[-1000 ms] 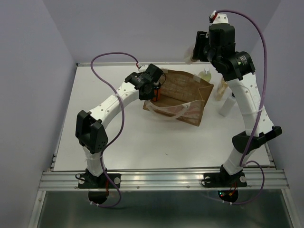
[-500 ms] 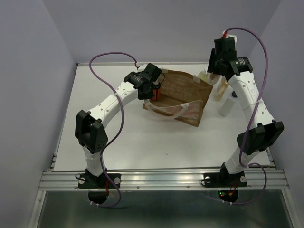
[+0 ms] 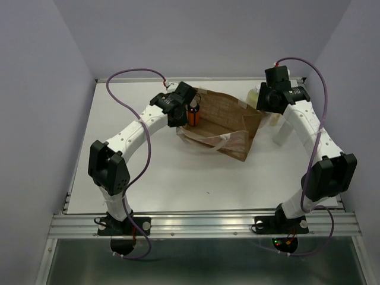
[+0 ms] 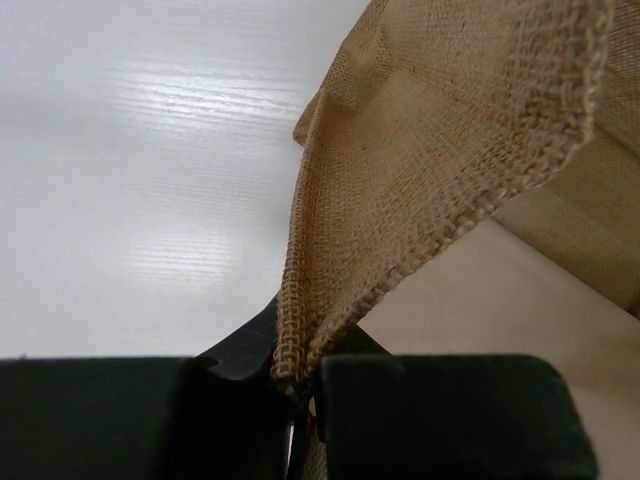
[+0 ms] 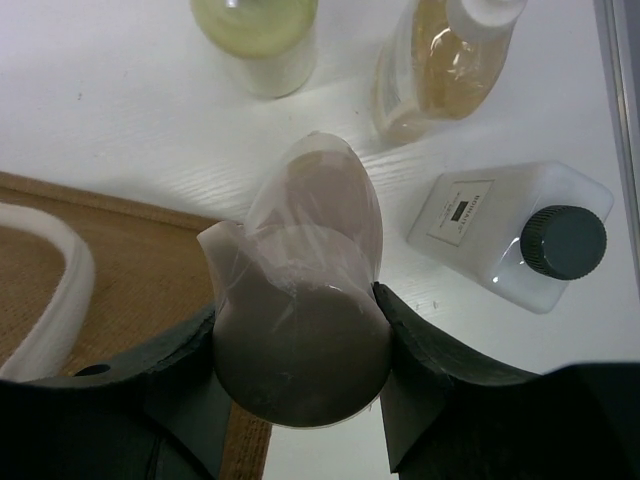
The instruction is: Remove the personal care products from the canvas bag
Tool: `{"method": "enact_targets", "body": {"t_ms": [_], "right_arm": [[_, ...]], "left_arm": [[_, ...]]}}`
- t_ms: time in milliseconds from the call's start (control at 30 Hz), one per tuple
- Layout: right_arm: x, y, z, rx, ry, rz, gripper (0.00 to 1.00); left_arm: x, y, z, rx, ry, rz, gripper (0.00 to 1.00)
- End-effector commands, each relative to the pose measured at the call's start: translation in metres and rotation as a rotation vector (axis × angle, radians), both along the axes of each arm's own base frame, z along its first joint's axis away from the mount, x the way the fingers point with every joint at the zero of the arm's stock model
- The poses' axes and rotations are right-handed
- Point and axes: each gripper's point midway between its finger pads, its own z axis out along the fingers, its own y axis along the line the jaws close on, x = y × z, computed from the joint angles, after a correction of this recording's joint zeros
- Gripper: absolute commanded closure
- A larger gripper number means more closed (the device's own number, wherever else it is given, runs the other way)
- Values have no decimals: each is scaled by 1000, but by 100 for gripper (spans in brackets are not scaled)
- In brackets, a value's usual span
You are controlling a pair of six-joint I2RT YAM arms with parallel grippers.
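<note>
White counter (image 3: 148, 172) | left claw (image 4: 303, 400) clamped on canvas bag (image 4: 430, 150) rim | right claw (image 5: 300, 350) clamped on pale bottle (image 5: 310, 220), over that bag's edge, near yellow-green bottle (image 5: 258, 30)

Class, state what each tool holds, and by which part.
Left tool pinches the bag by its stitched rim; right tool grips a beige bottle around its body.
</note>
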Motion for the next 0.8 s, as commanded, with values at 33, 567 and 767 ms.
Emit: {"method": "enact_targets", "body": {"t_ms": [33, 567, 767], "right_arm": [[37, -5, 46, 39, -261, -33, 99], [57, -10, -32, 54, -131, -73, 75], [58, -12, -37, 42, -104, -91, 41]], "left_arm": [[-17, 35, 4, 90, 16, 22, 100], [-16, 36, 12, 94, 6, 29, 100], [-15, 36, 13, 90, 4, 30, 100]]}}
